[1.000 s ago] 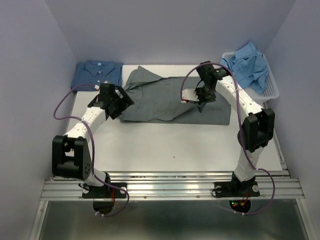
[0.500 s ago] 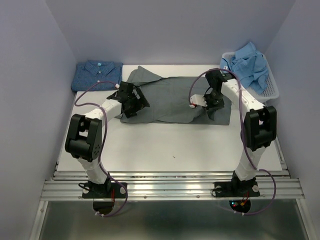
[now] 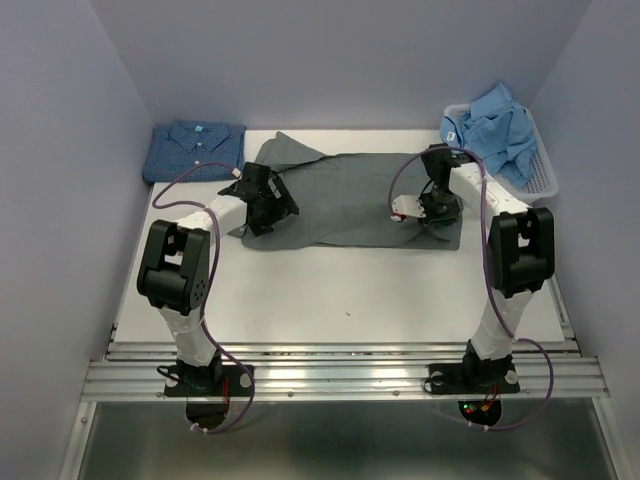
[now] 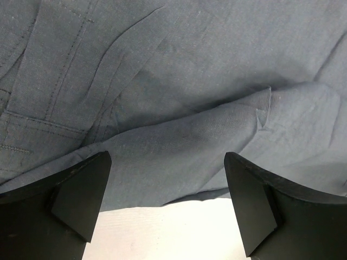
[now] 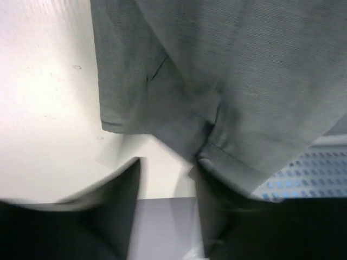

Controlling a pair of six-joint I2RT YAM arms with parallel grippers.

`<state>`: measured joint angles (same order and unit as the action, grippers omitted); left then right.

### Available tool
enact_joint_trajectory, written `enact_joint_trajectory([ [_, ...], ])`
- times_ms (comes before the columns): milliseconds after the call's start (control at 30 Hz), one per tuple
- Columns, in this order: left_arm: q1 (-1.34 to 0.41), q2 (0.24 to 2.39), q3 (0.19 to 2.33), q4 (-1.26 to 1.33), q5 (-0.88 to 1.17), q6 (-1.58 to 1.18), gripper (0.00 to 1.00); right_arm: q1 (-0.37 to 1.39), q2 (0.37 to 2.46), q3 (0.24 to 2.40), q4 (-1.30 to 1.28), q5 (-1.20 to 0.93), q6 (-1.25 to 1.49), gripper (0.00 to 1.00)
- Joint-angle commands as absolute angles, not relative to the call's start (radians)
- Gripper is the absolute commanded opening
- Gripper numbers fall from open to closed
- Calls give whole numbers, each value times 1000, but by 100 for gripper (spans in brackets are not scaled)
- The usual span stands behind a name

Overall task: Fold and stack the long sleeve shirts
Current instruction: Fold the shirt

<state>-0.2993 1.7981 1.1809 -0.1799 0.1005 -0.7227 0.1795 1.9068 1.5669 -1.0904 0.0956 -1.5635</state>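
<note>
The mid-grey shirt [image 3: 350, 195] lies spread flat across the far half of the table [image 3: 340, 290], with the dark blue dotted shirt [image 3: 195, 148] folded just beyond its left end and the light blue shirt [image 3: 500, 128] heaped in the white mesh basket [image 3: 543, 178] off its right end. The left end effector [image 4: 168, 200] hangs low over the grey shirt's near-left edge, jaws spread wide with nothing between them. The right end effector [image 5: 165, 184] sits at the grey shirt's near-right hem, its jaws narrowly parted, bare table showing in the gap.
</note>
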Motion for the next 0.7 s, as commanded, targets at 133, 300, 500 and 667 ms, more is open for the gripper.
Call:
enact_joint_trajectory([
  [133,-298,1799,1242,-195,75,-707,99,172,1882,1630,-1058,100,-1536,89],
  [300,-298,1805,1261,-189,78,-695,99,216,1822,1779,-1173,13,-1523,100],
  [500,-298,1801,1226,-167,72,-693,99,216,1758,1746,-861,-204,-1171,100],
  [667,-296,1824,1207,-129,110,-692,99,216,1761,1701,-477,-221,-334,100],
])
